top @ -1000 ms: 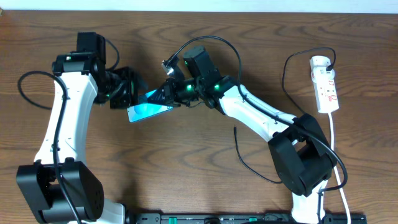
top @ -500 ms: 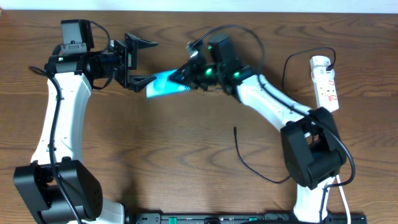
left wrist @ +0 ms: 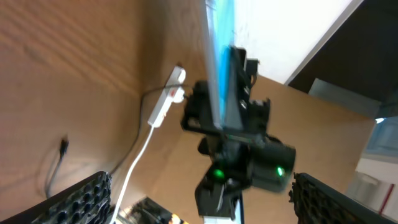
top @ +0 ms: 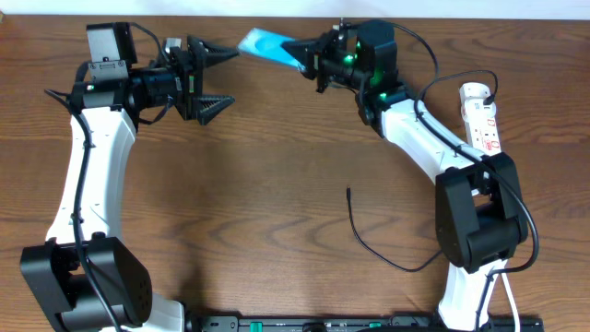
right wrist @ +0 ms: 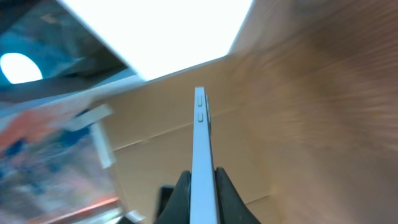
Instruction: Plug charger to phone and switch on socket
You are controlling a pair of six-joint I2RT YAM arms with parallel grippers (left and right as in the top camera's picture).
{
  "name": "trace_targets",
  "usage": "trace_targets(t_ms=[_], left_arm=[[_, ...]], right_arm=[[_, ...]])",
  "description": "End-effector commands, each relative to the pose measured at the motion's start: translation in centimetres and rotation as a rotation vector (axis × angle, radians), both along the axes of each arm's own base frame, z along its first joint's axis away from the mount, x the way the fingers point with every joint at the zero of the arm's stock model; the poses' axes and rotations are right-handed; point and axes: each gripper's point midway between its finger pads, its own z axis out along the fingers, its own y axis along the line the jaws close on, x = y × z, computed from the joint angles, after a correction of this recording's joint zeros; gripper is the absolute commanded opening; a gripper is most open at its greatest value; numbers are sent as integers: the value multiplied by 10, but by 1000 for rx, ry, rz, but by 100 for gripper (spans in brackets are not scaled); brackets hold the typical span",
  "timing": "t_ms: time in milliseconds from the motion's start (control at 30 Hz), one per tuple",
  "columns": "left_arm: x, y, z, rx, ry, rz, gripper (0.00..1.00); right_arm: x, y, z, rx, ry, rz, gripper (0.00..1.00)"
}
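Right, overhead first: the right tool (top: 309,57) is clamped on one end of the phone (top: 267,44) and holds it in the air at twelve o'clock, cyan screen glowing, clear of the desk (top: 277,166). The left tool (top: 234,76) sits at ten o'clock with its jaws spread wide and nothing between them, pointed toward the phone, near it but not touching. The socket (top: 483,124) lies over at two o'clock. The charger (top: 369,242) trails across the desk toward five o'clock, its connector tip loose near the middle, well apart from both tools.

Left wrist view now: the phone (left wrist: 217,56) shows edge-on, pinched by the right tool, and the left tool's own fingers (left wrist: 81,199) stand far apart at the bottom corners. The socket (left wrist: 165,106) sits toward nine o'clock, with the charger tip lower, near eight.

Right wrist view: the phone's edge (right wrist: 200,155) runs straight up from between the pads (right wrist: 180,199), side buttons showing, background smeared.

So what could go wrong? The grip is on one end only, so a knock from the left tool or a quick swing could twist the phone loose and drop it on the desk. The connector is thin and lies flat, so a pinch could miss it or take it askew, and it would then jam at the port. I cannot tell which end carries the port. The socket's switches also sit far from both tools.
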Motion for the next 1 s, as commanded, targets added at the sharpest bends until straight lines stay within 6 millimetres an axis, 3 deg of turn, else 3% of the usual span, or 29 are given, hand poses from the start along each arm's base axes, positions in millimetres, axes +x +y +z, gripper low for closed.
trace_targets(t_ms=[0,133,300,533,833,967], left_arm=[[8,6,6,59,-66,36,92],[18,9,10,78,-113,63,92],[32,11,29,59,-197,92,92],[46,20,35,81,-235,162,92],[55,29,32,130,-244,227,66],[60,30,41,131,-301,230,56]], right_arm=[[-10,22,25,124,79,2,1],[-22,44,44,172,19,18,1],[-44,72,49,187,16,76,1],[-58,87,52,195,5,108,1],[-58,84,71,263,-22,101,2],[-52,82,72,272,-19,64,2]])
